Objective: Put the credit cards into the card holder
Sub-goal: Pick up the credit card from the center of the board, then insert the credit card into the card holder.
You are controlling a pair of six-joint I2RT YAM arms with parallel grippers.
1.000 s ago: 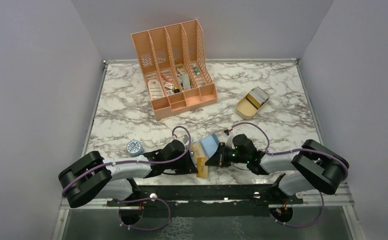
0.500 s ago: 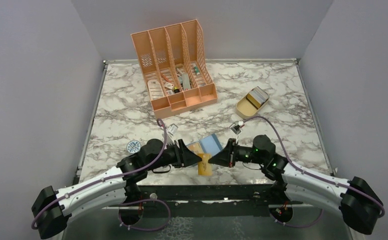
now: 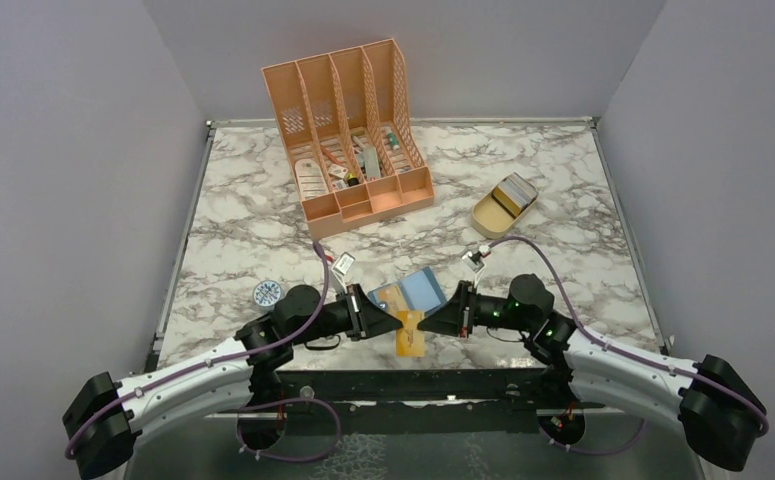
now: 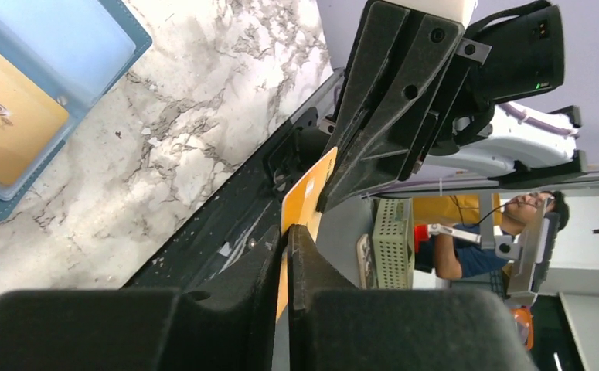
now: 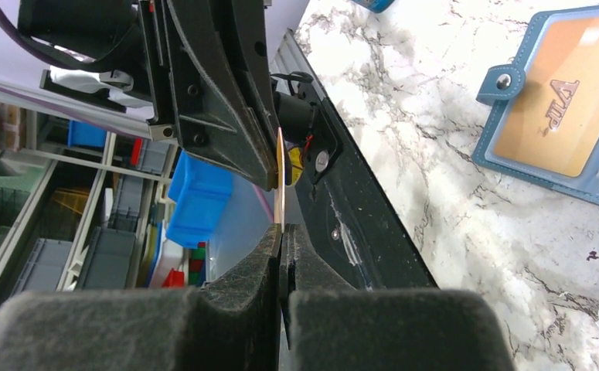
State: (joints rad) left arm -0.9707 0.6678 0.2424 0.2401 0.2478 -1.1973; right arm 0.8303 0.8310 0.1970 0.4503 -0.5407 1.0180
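At the left, a blue-white disc point(image 3: 268, 293) lies on the marble table point(image 3: 243, 230), close to its left edge and apart from the arms. The left gripper point(image 3: 395, 320) reaches in from the left, raised over the near side of the table. In the left wrist view its two fingers point(image 4: 242, 270) stand pressed together on the lower edge of a yellow-orange card point(image 3: 409, 342), so it is clamped on this card.

The card is held up off the marble, above the strip between the card holder point(image 3: 425, 288) and the black rail point(image 3: 363, 385) along the near edge. The right wrist camera sees it almost edge-on, as a thin line. The card holder lies open and flat just behind the held card. A gold card point(image 3: 391, 297) sits in its left half, the right half shows paler blue, and its snap tab point(image 5: 501, 83) points toward the left.

The right gripper point(image 3: 425, 322) comes from the right and meets the left one tip to tip. Its fingers point(image 5: 242, 263) are closed on the opposite edge of the same card. Little room is left between the two grippers.

Far behind, the peach desk organizer point(image 3: 348, 135) stands well apart, and the tan oval tray point(image 3: 504, 205) lies well apart at the far right. A wide stretch of marble separates both from the holder.
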